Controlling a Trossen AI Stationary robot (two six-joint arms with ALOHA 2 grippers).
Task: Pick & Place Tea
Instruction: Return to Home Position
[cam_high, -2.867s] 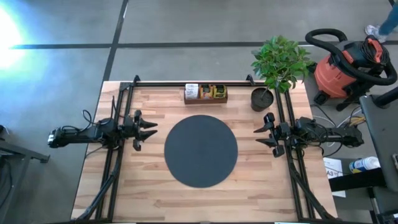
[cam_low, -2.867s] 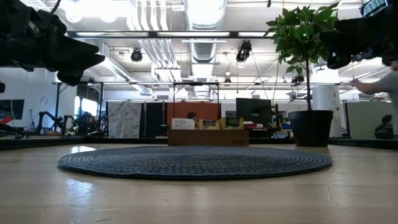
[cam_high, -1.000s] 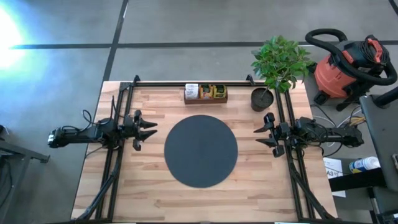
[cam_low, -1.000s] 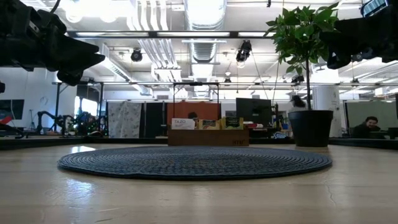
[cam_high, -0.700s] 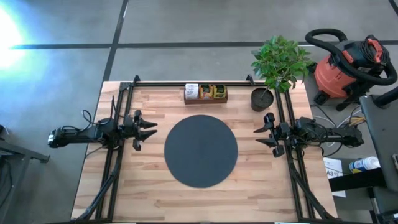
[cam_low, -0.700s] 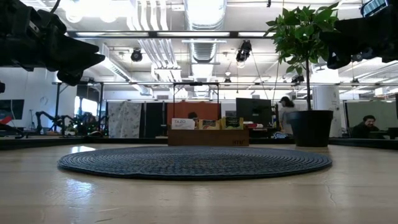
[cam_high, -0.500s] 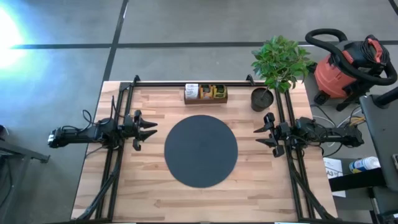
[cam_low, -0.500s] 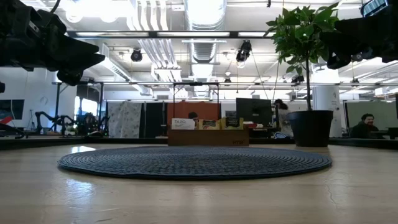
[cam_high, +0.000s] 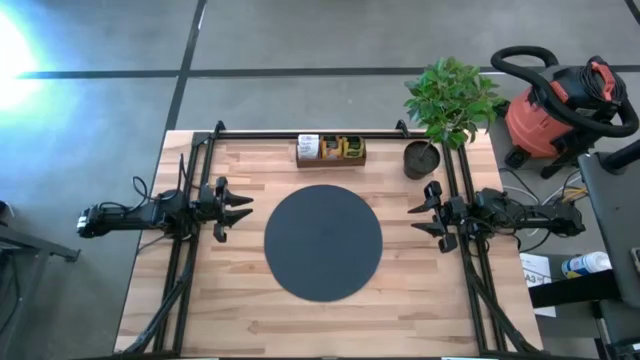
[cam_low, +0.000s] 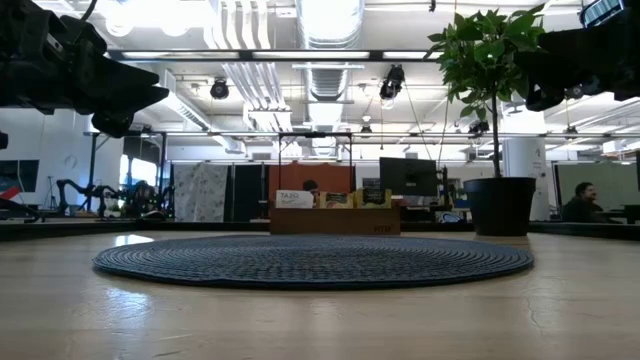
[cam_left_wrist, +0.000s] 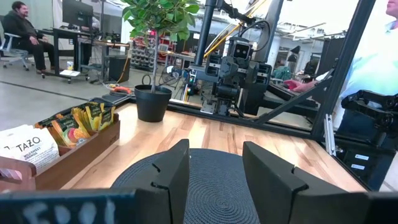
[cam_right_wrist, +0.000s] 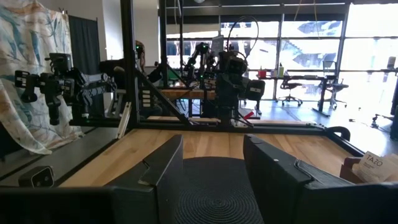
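Note:
The tea packets (cam_high: 342, 146), orange, yellow and green, stand upright in a brown wooden tray (cam_high: 331, 157) at the table's far edge; they also show in the left wrist view (cam_left_wrist: 81, 120). A black round mat (cam_high: 322, 241) lies in the table's middle. My left gripper (cam_high: 245, 207) hovers open at the mat's left, pointing level toward it. My right gripper (cam_high: 413, 218) hovers open at the mat's right, facing it. Nothing is between either pair of fingers (cam_left_wrist: 171, 171) (cam_right_wrist: 163, 168).
A potted plant (cam_high: 427, 150) stands at the far right corner, next to the tray. Black frame rails (cam_high: 310, 133) run along the far edge and both sides. A red shop vacuum (cam_high: 560, 110) sits on the floor beyond the right side. People sit in the room behind.

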